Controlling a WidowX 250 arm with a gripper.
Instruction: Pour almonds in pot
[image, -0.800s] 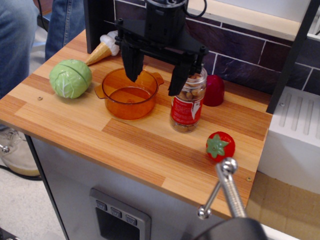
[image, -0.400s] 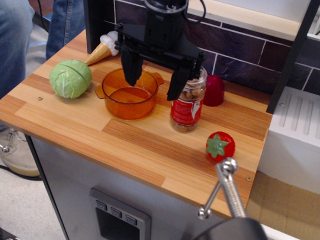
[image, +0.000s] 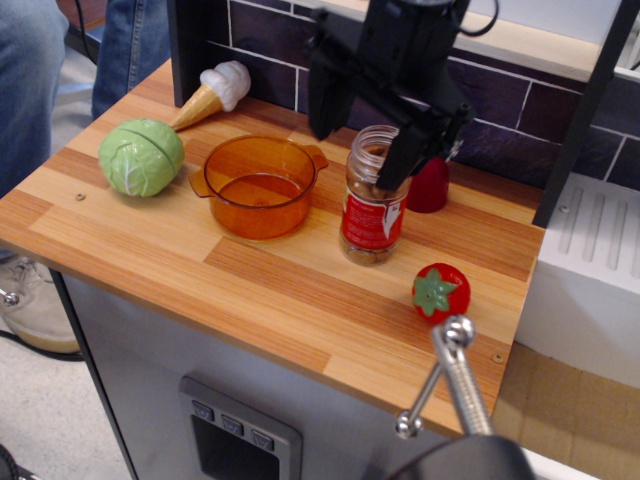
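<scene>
Here the almonds (image: 374, 205) stand below, between the spread fingers (image: 402, 160).

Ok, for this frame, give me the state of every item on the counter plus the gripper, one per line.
gripper: open, above the jar, holding nothing
almond jar: upright, uncapped, nuts inside
pot: upright, no almonds in it
red cap: off the jar, standing behind it
cabbage: whole, halves joined
tomato: on the counter
ice cream cone: lying on its side
</scene>
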